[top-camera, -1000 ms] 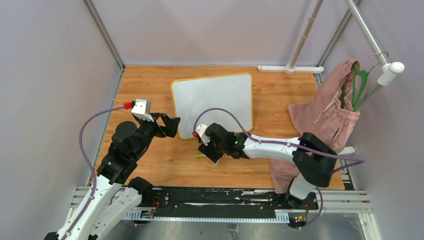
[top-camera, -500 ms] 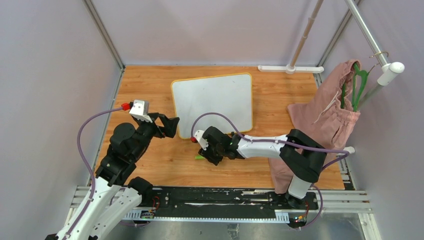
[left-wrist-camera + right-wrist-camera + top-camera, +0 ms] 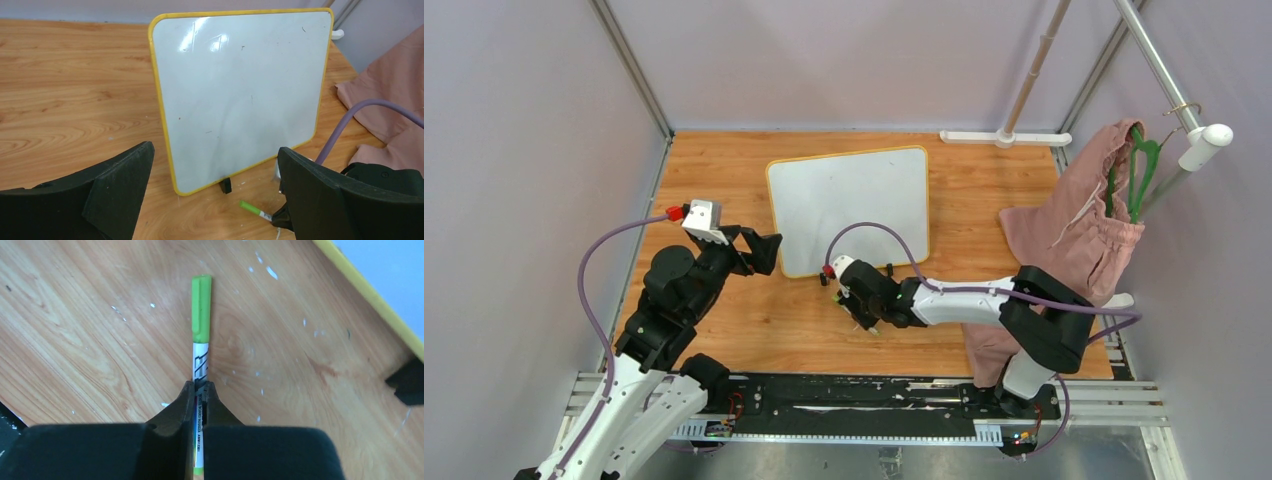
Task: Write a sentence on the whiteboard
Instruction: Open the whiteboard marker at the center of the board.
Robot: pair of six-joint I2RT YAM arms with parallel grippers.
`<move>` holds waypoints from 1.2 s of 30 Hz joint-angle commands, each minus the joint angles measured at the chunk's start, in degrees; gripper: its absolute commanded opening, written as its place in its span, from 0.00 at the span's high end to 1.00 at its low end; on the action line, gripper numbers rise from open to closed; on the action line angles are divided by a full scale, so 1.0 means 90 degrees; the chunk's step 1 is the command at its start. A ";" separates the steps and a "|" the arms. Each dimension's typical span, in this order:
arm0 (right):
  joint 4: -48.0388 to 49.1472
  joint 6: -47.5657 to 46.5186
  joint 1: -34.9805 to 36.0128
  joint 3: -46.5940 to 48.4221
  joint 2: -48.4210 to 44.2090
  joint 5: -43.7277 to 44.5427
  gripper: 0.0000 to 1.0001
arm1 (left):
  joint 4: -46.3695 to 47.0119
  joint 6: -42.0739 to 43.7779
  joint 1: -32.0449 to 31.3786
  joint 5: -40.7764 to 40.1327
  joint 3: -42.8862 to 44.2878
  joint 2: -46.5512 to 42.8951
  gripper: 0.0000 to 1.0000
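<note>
the whiteboard (image 3: 849,205) stands on small black feet in the middle of the wooden table (image 3: 724,170), toward its far edge, its yellow-rimmed face showing glare and faint specks; the right gripper (image 3: 199,387) has its jaws clamped on the white barrel of a green-capped marker (image 3: 200,335), low over the wood just in front of the board's near edge; the left gripper (image 3: 762,252) hovers nearer the table's left edge, jaws wide apart, facing the board; a pink garment (image 3: 1074,230) hangs at the right edge
</note>
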 commanded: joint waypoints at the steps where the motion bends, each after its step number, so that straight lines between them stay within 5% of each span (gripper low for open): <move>1: -0.0639 0.1209 0.0167 -0.0467 -0.0228 0.0830 1.00 | 0.0079 0.0079 -0.0050 -0.0003 -0.0016 0.0032 0.00; 6: -0.1085 0.1486 0.0193 -0.0339 -0.0178 0.1062 0.73 | 0.0088 0.0059 -0.0049 0.0046 -0.0007 0.0082 0.00; 11: -0.1428 0.1405 0.0194 -0.0076 0.0112 0.1177 0.70 | 0.0068 0.0059 -0.0053 0.0051 -0.0007 0.0074 0.00; 14: -0.1493 0.1411 0.0203 -0.0007 0.0294 0.1044 0.75 | 0.0069 0.0059 -0.0057 0.0039 -0.0007 0.0061 0.00; 19: -0.1466 0.1500 0.0223 -0.0087 0.0342 0.0967 1.00 | 0.0078 0.0050 -0.0049 0.0055 -0.0007 0.0067 0.00; 36: -0.0656 0.1601 0.0245 -0.1054 -0.3400 0.1002 1.00 | 0.0527 -0.0513 -0.0052 0.0045 -0.0224 -0.0044 0.00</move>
